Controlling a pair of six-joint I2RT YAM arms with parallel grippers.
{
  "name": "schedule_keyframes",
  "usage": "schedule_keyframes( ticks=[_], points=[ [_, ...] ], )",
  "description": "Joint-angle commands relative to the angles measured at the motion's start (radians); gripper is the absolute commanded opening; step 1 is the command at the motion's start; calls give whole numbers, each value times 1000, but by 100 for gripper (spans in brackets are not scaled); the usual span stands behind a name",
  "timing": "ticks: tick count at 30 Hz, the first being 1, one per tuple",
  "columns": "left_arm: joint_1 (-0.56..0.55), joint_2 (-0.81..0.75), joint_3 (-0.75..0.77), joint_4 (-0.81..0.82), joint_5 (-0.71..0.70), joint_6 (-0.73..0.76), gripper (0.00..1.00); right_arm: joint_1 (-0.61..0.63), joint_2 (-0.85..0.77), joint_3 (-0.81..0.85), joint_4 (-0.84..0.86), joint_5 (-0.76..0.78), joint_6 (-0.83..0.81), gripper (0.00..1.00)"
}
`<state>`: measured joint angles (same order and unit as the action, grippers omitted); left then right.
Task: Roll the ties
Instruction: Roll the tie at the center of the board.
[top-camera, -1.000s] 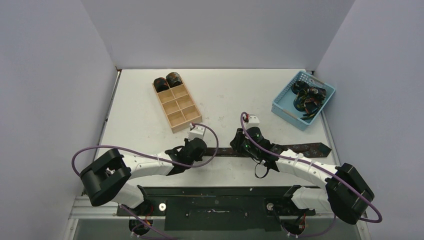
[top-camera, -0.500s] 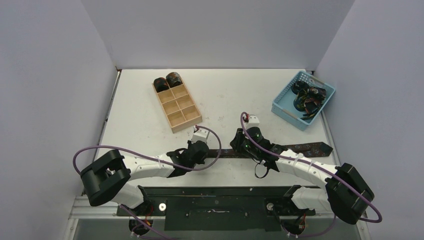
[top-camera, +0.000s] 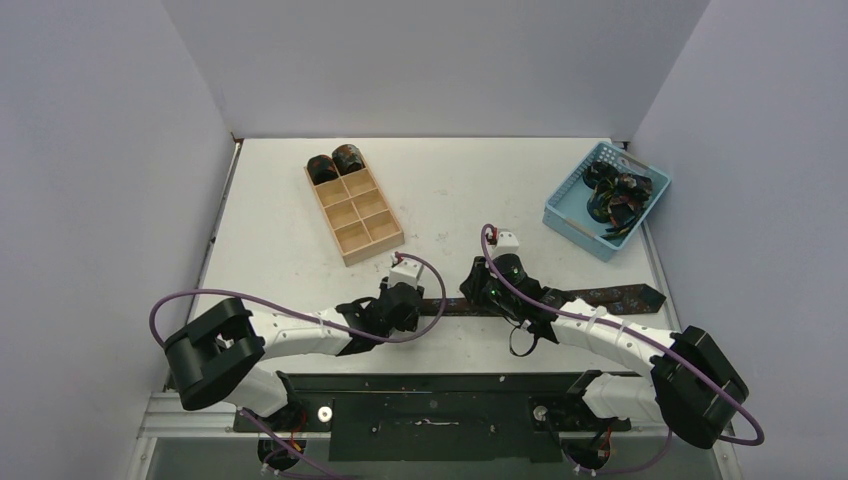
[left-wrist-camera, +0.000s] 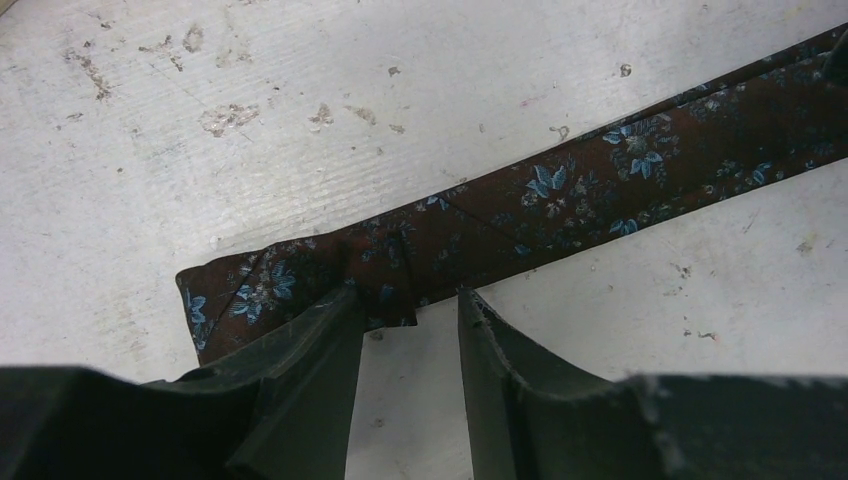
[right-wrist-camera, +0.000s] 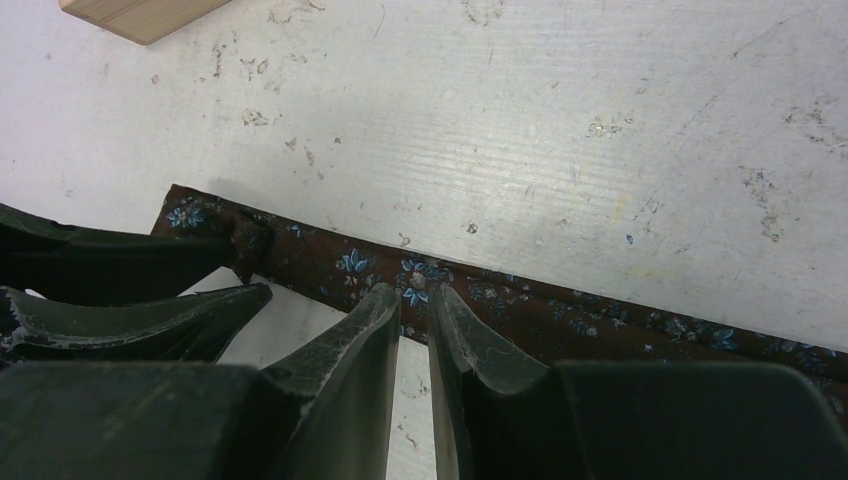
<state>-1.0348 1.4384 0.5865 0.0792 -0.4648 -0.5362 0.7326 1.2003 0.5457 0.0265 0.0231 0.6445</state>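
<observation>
Tie (left-wrist-camera: 600, 190) lies along the counter's front edge and looks soft, limp; best taken at its folded end, where the left gripper (left-wrist-camera: 408, 298) stands parted. The right gripper (right-wrist-camera: 413, 292) is almost closed; it pinches nothing.

Bright, even overhead light, with soft thin shadows beside the tie (left-wrist-camera: 560, 200) on the table (left-wrist-camera: 500, 90). Top view sharp. In wrist views, near fingers (left-wrist-camera: 300, 390) dark, slightly blurred.

My left arm (top-camera: 290, 331) and right arm (top-camera: 612, 336) are white shells with black joints, each trailing a looping purple cable (top-camera: 190, 294), tipped with matte black tapered fingers (left-wrist-camera: 300, 390).
</observation>
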Motion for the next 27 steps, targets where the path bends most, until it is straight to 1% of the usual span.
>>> schedule_keyframes(
  ticks=[1, 10, 16, 21, 24, 26, 27],
  points=[
    [-5, -35, 31, 41, 16, -32, 40, -4, 5, 18, 31, 0, 13, 20],
    [-5, -124, 20, 9, 5, -48, 43, -4, 6, 20, 36, -15, 15, 21],
    [-4, -219, 16, -33, -10, -54, 45, -3, 11, 27, 82, -114, 21, 30],
    [3, -369, -25, -121, -91, -108, 45, 14, 45, 52, 139, -209, 43, 35],
    [40, -492, -82, -144, -126, -168, 45, 38, 94, 92, 186, -257, 73, 35],
    [95, -566, -132, -138, -102, -209, 45, 67, 147, 129, 211, -268, 91, 33],
    [137, -597, -159, -125, -67, -231, 45, 83, 179, 153, 215, -270, 94, 29]
  ],
)
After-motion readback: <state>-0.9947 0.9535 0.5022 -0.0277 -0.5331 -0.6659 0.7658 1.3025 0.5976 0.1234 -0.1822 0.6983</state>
